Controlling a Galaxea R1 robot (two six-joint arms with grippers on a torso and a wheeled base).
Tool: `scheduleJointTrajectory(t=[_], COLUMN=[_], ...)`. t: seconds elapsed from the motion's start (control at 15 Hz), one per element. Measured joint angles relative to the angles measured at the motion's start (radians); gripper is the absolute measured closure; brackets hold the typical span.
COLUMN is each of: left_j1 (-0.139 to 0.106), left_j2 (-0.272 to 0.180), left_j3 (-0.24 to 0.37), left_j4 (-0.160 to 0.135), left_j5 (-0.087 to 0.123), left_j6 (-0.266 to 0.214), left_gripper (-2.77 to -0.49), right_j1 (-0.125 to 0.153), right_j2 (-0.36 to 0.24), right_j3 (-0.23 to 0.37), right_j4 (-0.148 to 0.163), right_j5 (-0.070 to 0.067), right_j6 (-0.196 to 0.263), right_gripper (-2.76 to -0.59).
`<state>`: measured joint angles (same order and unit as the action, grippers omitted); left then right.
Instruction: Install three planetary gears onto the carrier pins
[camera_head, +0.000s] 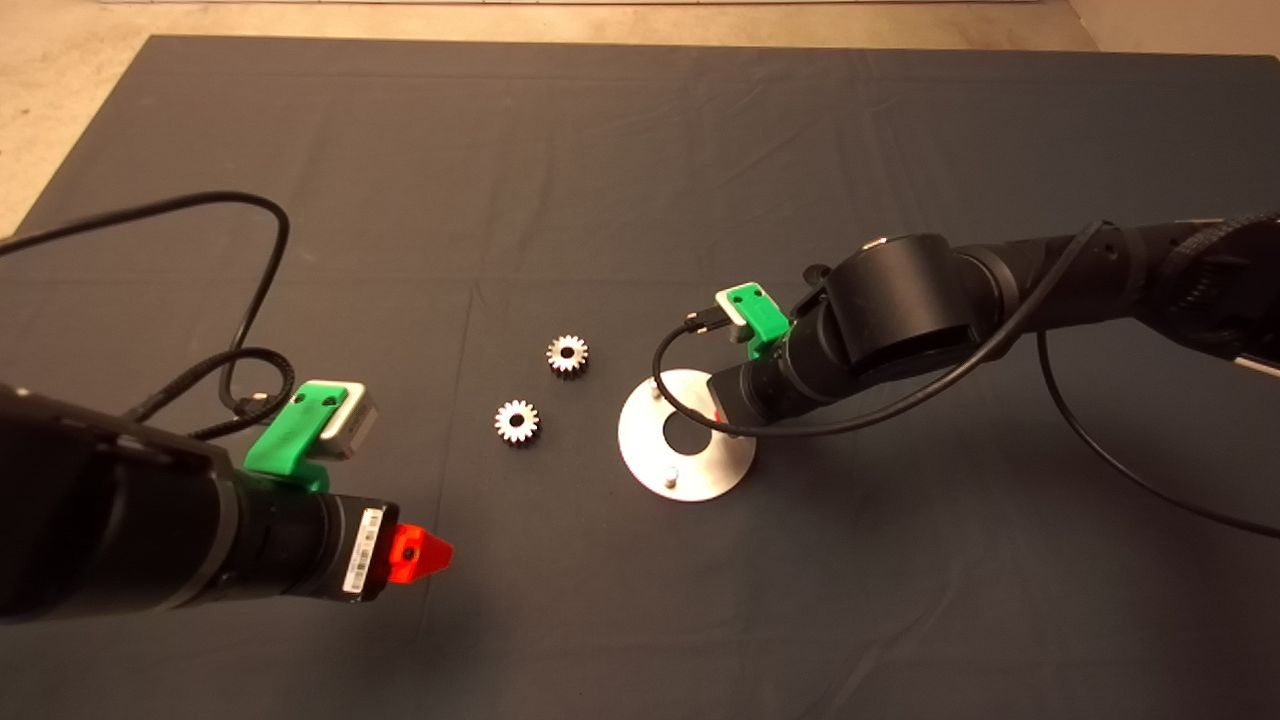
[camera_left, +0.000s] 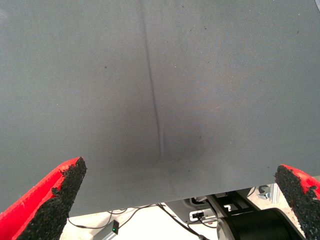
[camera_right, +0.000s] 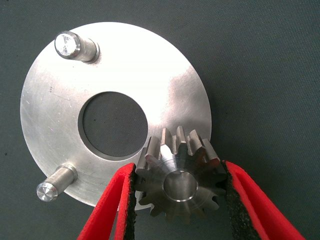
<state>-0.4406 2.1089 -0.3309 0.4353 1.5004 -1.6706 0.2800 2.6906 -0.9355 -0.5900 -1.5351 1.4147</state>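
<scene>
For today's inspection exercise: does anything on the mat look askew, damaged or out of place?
Nothing stands out. The carrier disc lies flat, its two bare pins upright. Two loose gears lie flat beside it. The right gripper holds the third gear level over the third pin. The left gripper hangs open over bare mat.

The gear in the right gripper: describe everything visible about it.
The gear is small, silvery metal, with blunt teeth around a raised hub. A shiny pin end fills its centre hole, so it is held above a carrier pin at the disc's edge. The right gripper's black pads touch its teeth on both sides. The head view hides it.
</scene>
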Motion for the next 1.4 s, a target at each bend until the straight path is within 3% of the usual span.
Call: scheduleJointTrajectory(t=[1.4], left_j1=[0.0], left_j2=[0.0], left_j3=[0.0], left_j4=[0.0], left_j5=[-0.001], left_j6=[0.0], left_gripper=[-2.75], right_j1=[0.006], right_j2=[-0.001], right_j3=[-0.006], right_j4=[0.032], right_j5=[0.006], right_j6=[0.0], right_gripper=[-1.02])
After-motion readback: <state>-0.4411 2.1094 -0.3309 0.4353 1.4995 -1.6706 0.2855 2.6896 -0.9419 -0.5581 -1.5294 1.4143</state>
